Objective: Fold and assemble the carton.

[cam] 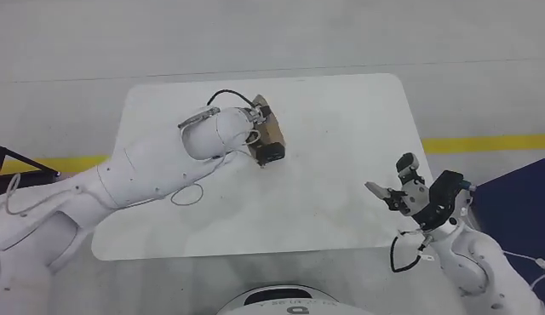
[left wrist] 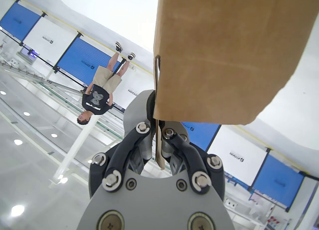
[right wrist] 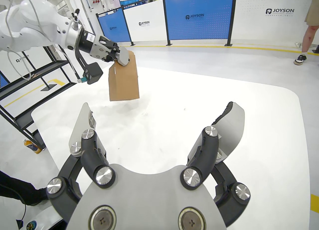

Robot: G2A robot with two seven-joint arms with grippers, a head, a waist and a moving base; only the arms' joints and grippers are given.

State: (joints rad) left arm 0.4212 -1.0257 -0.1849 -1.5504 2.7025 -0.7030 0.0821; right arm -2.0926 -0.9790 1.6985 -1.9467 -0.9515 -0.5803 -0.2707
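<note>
Top view: at upper centre, the left gripper (right wrist: 122, 59) is pinching a plain brown, box-shaped cardboard carton (cam: 272, 129) by its edge; at lower right, the right gripper (cam: 393, 179) is gaping wide, empty.

Left tool (right wrist: 122, 60) clamped, aloft; right tool (right wrist: 159, 106) spread wide.

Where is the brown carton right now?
In the right wrist view the carton hangs from the left gripper, over the white table, well apart from the right gripper.
</note>
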